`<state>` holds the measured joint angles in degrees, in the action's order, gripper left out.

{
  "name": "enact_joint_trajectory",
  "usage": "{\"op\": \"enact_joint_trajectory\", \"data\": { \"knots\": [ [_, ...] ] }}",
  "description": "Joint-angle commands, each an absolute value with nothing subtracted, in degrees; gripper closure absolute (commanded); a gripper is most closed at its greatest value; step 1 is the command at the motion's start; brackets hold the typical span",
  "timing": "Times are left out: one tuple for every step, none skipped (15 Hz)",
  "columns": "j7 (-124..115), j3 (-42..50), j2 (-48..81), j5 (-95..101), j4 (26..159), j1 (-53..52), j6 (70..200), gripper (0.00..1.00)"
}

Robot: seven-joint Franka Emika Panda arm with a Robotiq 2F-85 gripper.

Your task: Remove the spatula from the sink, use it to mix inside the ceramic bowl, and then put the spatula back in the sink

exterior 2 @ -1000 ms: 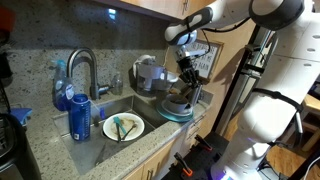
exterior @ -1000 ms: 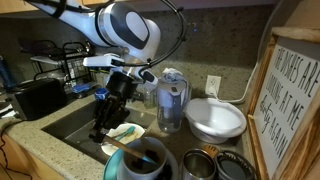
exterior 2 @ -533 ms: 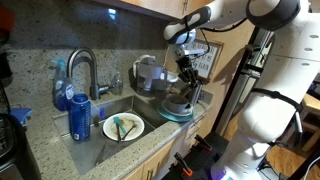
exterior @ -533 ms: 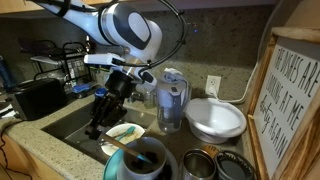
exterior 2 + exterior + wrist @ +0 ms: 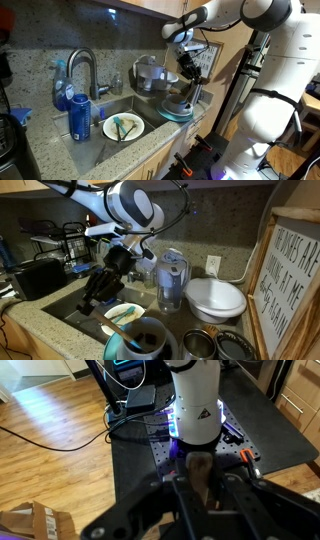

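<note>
The ceramic bowl (image 5: 142,340) (image 5: 178,111), with a pale rim and dark inside, stands on the granite counter beside the sink (image 5: 75,300) (image 5: 108,112). The spatula's light-brown wooden handle (image 5: 118,327) slants up out of the bowl; its head is hidden inside. My gripper (image 5: 90,302) (image 5: 189,82) is tilted above the bowl and shut on the handle. In the wrist view the wooden stick (image 5: 199,472) sits between the dark jaws (image 5: 200,485).
A white plate (image 5: 125,311) (image 5: 123,127) with teal items lies in the sink under the curved chrome tap (image 5: 84,66). A water pitcher (image 5: 172,280), a large white bowl (image 5: 216,300), metal cups (image 5: 200,345) and a framed sign (image 5: 296,280) crowd the counter. A blue can (image 5: 79,117) stands at the sink's edge.
My gripper has risen a little and shifted slightly sideways, the spatula handle still slanting in the bowl. The bowl and the plate have not moved.
</note>
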<state>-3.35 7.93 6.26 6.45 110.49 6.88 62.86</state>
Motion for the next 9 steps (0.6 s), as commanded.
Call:
{"op": "enact_joint_trajectory", "data": {
  "knots": [
    [-3.3, 7.1, 7.5, 10.2, 107.7, 6.4, 61.1, 0.91],
    [-3.2, 7.0, 7.4, 11.0, 107.8, 6.3, 62.1, 0.91],
    [-3.1, 6.9, 7.4, 11.3, 107.7, 6.2, 62.7, 0.91],
    [-2.9, 6.7, 7.3, 11.2, 107.6, 6.2, 63.3, 0.91],
    [-2.4, 6.6, 7.1, 10.5, 107.3, 6.1, 63.5, 0.91],
    [-2.2, 6.4, 7.0, 10.2, 107.0, 6.0, 63.6, 0.91],
    [-2.0, 6.2, 6.9, 9.9, 106.3, 5.9, 63.5, 0.91],
    [-2.0, 5.9, 6.7, 9.8, 105.7, 5.8, 63.6, 0.91],
    [-2.1, 5.7, 6.6, 9.9, 104.6, 5.5, 63.1, 0.91]
  ]
}}
